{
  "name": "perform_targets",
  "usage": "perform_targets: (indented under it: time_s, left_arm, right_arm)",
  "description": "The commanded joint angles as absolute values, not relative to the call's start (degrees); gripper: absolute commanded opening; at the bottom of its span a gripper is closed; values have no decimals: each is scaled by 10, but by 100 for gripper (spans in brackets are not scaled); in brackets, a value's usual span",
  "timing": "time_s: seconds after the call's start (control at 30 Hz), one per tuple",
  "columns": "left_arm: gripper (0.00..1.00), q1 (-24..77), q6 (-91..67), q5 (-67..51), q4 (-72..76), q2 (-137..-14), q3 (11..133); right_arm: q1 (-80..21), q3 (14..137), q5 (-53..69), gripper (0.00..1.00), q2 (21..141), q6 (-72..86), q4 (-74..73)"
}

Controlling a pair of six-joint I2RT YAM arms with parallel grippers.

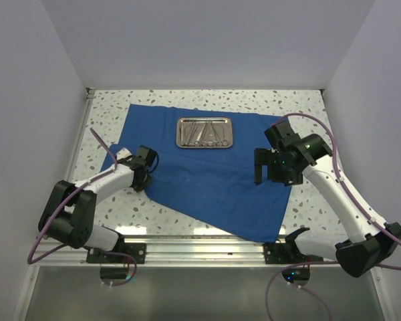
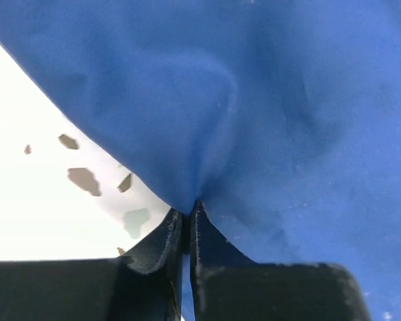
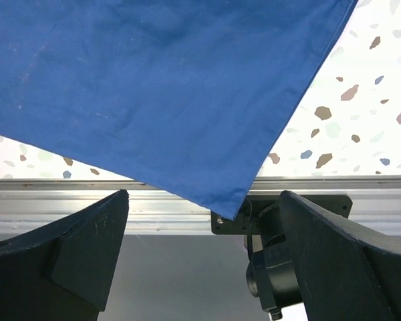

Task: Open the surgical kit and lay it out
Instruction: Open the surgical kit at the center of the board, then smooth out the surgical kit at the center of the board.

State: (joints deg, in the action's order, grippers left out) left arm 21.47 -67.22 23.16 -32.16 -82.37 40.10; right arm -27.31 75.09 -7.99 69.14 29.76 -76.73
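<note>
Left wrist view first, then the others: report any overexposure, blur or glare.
Left wrist: the table is blown out nearly white, the blue cloth soft at close range. Right wrist: cloth sharp, table washed pale. Top external: even light, bright reflections on the table's front edge.

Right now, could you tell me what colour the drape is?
The drape is plain royal blue, clearest in the top external view.
</note>
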Motion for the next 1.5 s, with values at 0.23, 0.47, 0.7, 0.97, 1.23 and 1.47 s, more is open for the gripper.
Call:
perform_targets:
  time_s: [0.23, 0.47, 0.7, 0.97, 1.23, 1.47]
  left_arm:
    - [0, 280, -713, 149, -494, -753, 378]
    - [0, 327, -704, 83, -642, -654, 411]
    - [20, 415, -704, -28, -720, -651, 453]
    - [100, 483, -722, -64, -753, -642, 620]
    - [100, 297, -466, 93, -607, -843, 780]
    - [100, 86, -321, 143, -417, -1013, 886]
  right_arm:
    - [-251, 844, -113, 98, 777, 244, -773]
    - [-164, 922, -18, 98, 910, 281, -679]
    - [-142, 1070, -29, 98, 1092, 278, -694]
    - [-89, 1058, -25, 99, 1130, 281, -662]
    - [-22, 942, -6, 98, 1082, 286, -549]
    - [39, 895, 40, 98, 1091, 313, -456]
